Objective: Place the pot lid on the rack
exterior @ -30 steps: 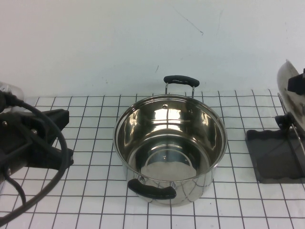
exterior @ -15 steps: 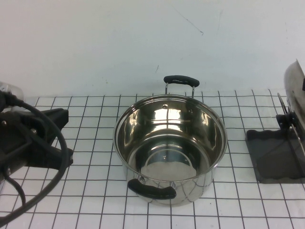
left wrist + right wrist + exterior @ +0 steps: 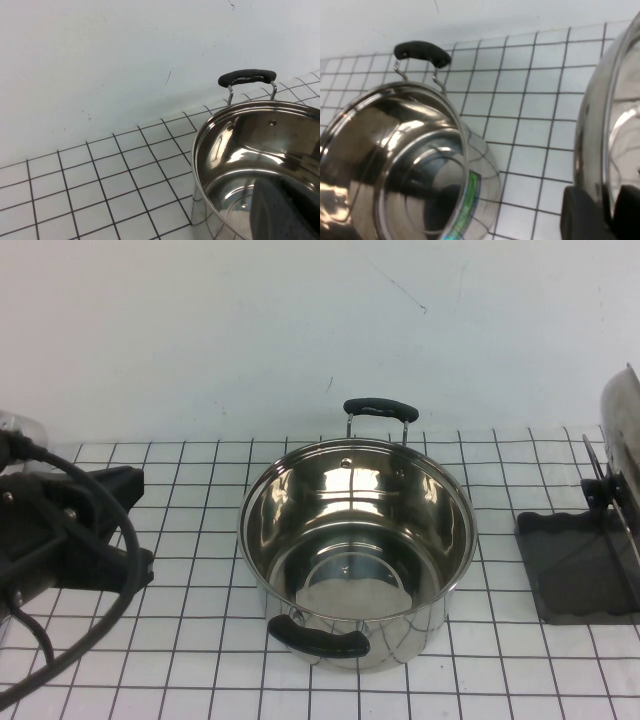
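High view: pot (image 3: 357, 550) beside rack (image 3: 585, 562)

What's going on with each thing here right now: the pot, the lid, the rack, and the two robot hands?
Pot: upright, uncovered, empty.
Pot lid: on edge at the table's right border, above the rack.
Rack: wire frame upright over its dark tray.
Left gripper: raised at the table's left, away from the pot.
Right gripper: out of the high view, by the lid.

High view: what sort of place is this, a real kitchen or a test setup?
Likely a lab test bench, not a kitchen: a white gridded table against a bare white wall, with only a pot, a rack and a pot lid. The left gripper hangs still left of the pot; the right gripper is out of view.
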Controlling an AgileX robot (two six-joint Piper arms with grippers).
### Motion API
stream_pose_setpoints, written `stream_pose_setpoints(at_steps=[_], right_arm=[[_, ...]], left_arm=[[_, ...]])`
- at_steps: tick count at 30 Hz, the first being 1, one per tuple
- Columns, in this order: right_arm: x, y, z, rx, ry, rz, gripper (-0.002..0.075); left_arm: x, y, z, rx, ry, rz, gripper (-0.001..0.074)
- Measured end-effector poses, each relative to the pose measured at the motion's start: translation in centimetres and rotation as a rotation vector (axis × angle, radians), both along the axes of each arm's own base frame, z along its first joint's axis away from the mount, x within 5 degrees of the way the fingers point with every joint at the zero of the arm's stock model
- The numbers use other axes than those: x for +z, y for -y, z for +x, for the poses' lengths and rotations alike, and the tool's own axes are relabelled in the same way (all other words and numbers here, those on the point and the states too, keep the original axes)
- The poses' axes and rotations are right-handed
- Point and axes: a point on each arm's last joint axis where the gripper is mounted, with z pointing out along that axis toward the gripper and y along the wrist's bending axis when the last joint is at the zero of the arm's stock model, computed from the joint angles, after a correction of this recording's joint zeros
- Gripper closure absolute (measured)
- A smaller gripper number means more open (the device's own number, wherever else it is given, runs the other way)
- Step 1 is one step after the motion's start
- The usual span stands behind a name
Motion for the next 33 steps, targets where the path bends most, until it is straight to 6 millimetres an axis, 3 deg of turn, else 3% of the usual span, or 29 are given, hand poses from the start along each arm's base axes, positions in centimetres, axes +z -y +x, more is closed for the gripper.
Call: stream_pose_setpoints(at_steps=[20, 22, 28, 33], right_arm=[[-0.32, 0.28, -0.33, 0.048, -0.016, -0.062, 0.0558], [-0.32, 0.25, -0.35, 0.051, -0.017, -0.06, 0.0509], [-0.11, 0.01, -0.3, 0.046, -0.011, -0.015, 0.0215], [-0.05, -0.04, -0.28, 0.044, -0.01, -0.003, 0.0144]], left_arm=[[0.0, 0.0, 0.0, 0.0, -0.001, -0.001, 0.0737], [0.0, 0.0, 0.0, 0.0, -0.001, -0.001, 0.0737], [0.0, 0.0, 0.0, 0.0, -0.001, -0.001, 0.0737], [0.0, 0.0, 0.0, 0.0, -0.001, -0.001, 0.0737]])
